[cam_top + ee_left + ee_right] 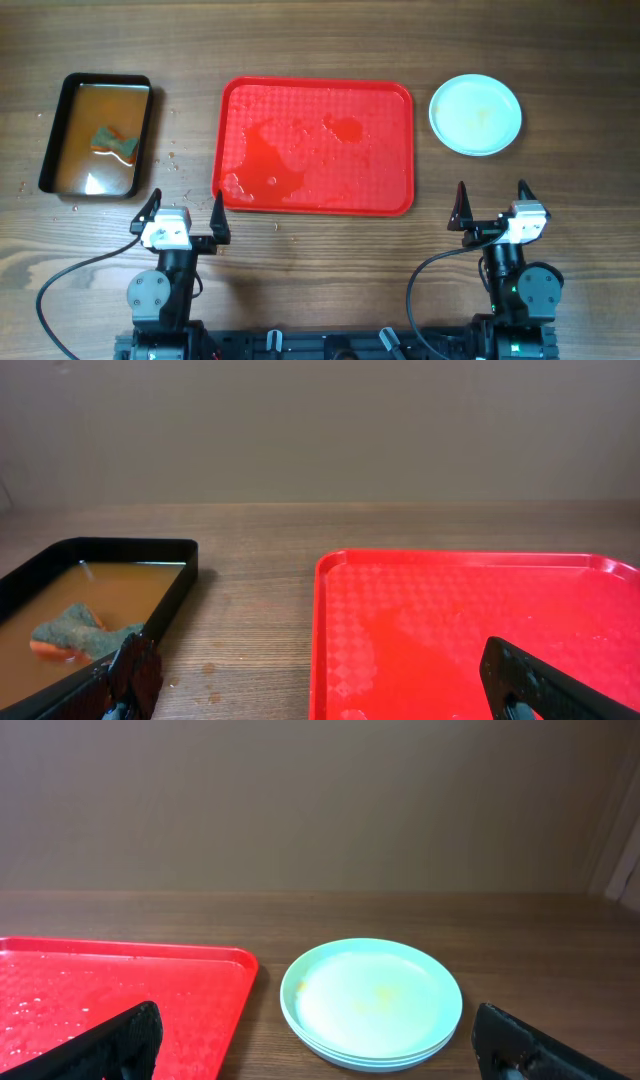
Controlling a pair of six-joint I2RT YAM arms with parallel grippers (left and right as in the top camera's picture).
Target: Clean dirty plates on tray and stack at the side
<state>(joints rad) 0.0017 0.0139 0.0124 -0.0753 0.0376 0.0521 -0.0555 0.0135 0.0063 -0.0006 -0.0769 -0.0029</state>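
Observation:
The red tray (316,147) lies in the middle of the table, wet, with no plate on it; it also shows in the left wrist view (470,630) and the right wrist view (120,990). The pale-mint plates (475,114) sit stacked on the table right of the tray, with faint yellowish marks on the top one; the stack shows in the right wrist view (371,1002). My left gripper (182,215) is open and empty in front of the tray's left corner. My right gripper (492,207) is open and empty in front of the plates.
A black tray (97,134) of brownish water with a sponge (116,141) in it stands at the far left; it also shows in the left wrist view (90,610). Water drops and crumbs lie on the wood between it and the red tray.

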